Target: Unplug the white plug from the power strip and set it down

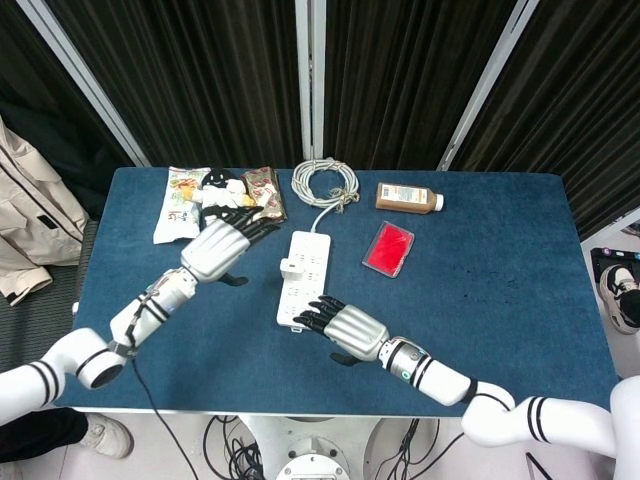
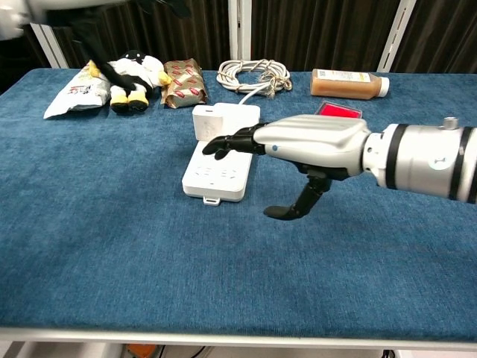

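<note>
Seated in power strip [image 1: 303,279] at its far-left corner, mid-table: white plug [image 1: 288,267], not yet pulled. Strip's long axis running near-to-far, cord end away from robot. Poised over plush doll and snacks, fingers spread, holding nothing: left hand [image 1: 220,245]. Hovering over strip's near end, likewise spread and empty: right hand [image 1: 345,325], w/ plug lying up-left beyond its fingertips. By appearance left hand on plug's side; right seemingly placed to pin strip.
</note>
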Tool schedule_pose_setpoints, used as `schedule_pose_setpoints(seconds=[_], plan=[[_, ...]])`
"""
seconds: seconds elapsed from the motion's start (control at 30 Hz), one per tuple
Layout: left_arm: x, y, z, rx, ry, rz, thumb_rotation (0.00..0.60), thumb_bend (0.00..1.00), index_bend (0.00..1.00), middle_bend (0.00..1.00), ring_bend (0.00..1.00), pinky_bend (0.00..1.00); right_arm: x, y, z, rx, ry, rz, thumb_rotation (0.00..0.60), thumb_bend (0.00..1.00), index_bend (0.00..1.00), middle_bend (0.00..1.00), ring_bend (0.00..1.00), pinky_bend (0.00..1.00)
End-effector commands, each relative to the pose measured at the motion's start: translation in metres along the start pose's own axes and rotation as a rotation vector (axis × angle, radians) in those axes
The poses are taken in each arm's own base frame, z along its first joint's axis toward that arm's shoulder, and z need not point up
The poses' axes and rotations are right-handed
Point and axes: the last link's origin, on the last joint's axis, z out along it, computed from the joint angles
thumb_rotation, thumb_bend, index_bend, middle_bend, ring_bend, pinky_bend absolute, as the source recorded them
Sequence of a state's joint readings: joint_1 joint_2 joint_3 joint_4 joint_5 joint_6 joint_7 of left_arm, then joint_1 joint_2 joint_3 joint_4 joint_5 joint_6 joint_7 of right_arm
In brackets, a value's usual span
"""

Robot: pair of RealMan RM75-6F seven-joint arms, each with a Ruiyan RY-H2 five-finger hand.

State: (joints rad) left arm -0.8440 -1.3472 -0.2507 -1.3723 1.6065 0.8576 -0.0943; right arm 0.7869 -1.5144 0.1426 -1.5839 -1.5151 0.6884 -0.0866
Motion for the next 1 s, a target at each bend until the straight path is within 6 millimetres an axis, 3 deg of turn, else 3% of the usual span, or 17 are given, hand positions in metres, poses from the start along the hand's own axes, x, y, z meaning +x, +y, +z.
schedule_pose_setpoints(seconds=[0.03,0.2,0.4,0.67,1.0], plan=[[-0.009,0.007,0.028,-0.014,-0.035,-0.034,0.600,0.02,0.15,0.13,0.03,0.17,-0.005,-0.001,0.016,-0.018,-0.013,0.017,0.600,0.27,0.06,0.11,0.00,0.03],[-0.022,0.012,0.046,-0.030,-0.070,-0.033,0.600,0.02,0.15,0.14,0.03,0.18,-0.012,-0.001,0.028,-0.031,-0.026,0.011,0.600,0.27,0.06,0.12,0.00,0.03],[-0.033,0.017,0.063,-0.048,-0.099,-0.002,0.600,0.02,0.20,0.19,0.10,0.24,-0.017,-0.002,0.036,-0.045,-0.032,0.016,0.600,0.27,0.07,0.12,0.00,0.03],[-0.052,0.019,0.068,-0.057,-0.123,-0.016,0.600,0.07,0.30,0.26,0.18,0.32,-0.021,-0.002,0.038,-0.056,-0.029,0.034,0.600,0.27,0.07,0.13,0.00,0.03],[-0.068,0.026,0.079,-0.112,-0.140,0.023,0.600,0.10,0.32,0.30,0.23,0.37,-0.024,0.000,0.039,-0.064,-0.032,0.041,0.600,0.27,0.07,0.13,0.00,0.03]])
